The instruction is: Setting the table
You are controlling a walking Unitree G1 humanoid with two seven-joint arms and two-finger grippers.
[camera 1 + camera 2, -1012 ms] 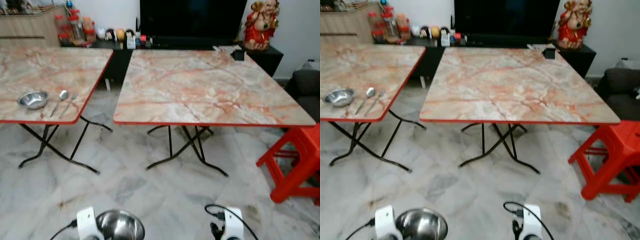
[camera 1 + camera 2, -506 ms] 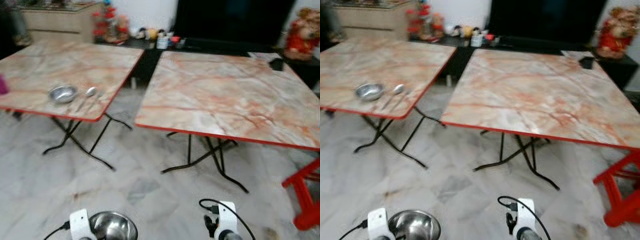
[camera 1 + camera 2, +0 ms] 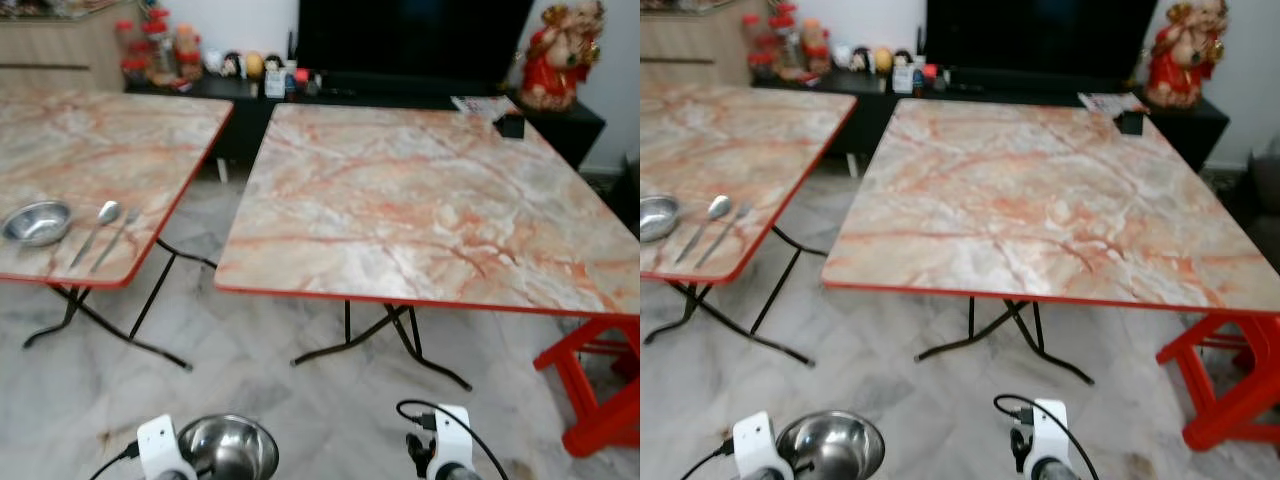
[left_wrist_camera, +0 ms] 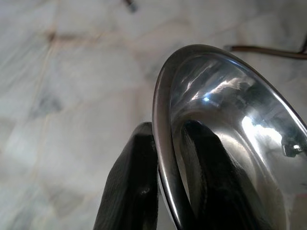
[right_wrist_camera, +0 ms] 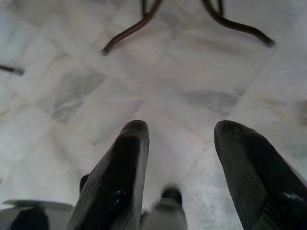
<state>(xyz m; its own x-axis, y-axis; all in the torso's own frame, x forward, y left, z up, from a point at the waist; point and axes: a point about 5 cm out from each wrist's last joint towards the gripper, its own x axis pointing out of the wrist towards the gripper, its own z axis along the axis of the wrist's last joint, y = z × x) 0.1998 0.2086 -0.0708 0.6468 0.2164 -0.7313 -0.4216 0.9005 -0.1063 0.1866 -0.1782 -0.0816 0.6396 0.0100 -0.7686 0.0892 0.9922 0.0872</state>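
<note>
Between the earlier frames and this one the head camera swung, while the steel bowl (image 3: 228,446) stayed low before the robot, its thin rim pinched between the left gripper (image 4: 163,191) fingers. The right gripper (image 5: 184,177) hung spread and empty over the pale marble floor (image 3: 250,340). One round bowl (image 3: 36,221), a spoon (image 3: 97,228) and a fork (image 3: 112,238) already lay on the left table (image 3: 120,140); the glossy, red-edged right table (image 3: 420,200) awaited its setting.

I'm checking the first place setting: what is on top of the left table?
On the left table lie a steel bowl, a spoon and a fork near its front edge. Its far left part is out of frame.
</note>
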